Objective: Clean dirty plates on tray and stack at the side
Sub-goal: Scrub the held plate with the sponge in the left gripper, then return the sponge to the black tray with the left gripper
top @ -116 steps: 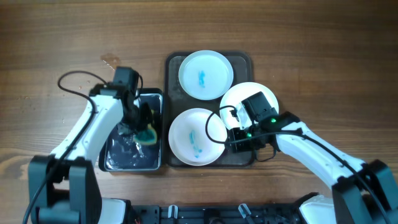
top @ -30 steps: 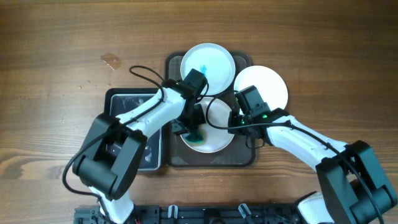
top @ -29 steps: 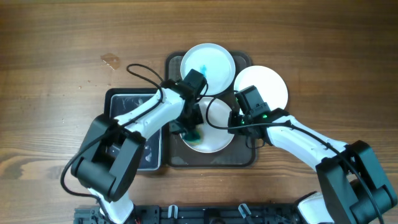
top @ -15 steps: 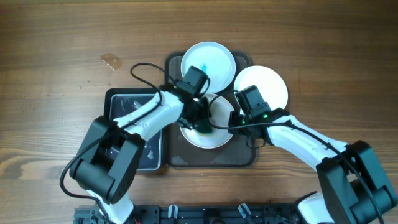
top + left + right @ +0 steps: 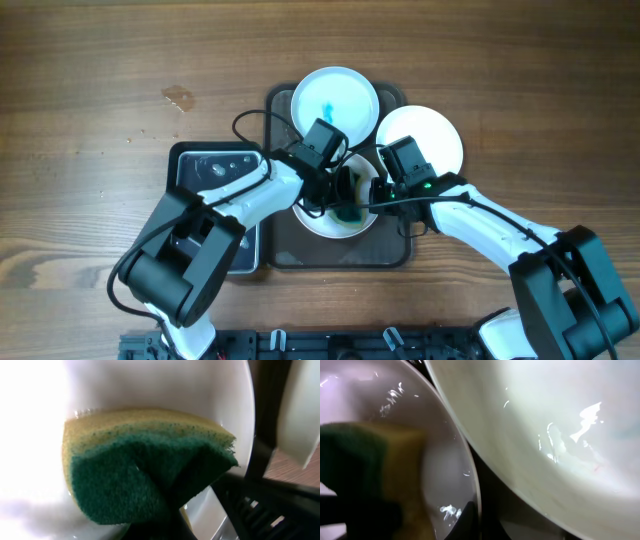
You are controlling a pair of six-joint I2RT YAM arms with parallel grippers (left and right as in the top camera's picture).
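The left hand (image 5: pixel 342 198) grips a yellow sponge with a green scouring face (image 5: pixel 145 467), folded at the pinch and pressed on the round white plate (image 5: pixel 150 385) at the near end of the dark rectangular tray (image 5: pixel 300 255). The plate looks wet, glossy and white. The right hand (image 5: pixel 377 191) sits at that plate's right rim; I cannot tell whether it is closed on it.
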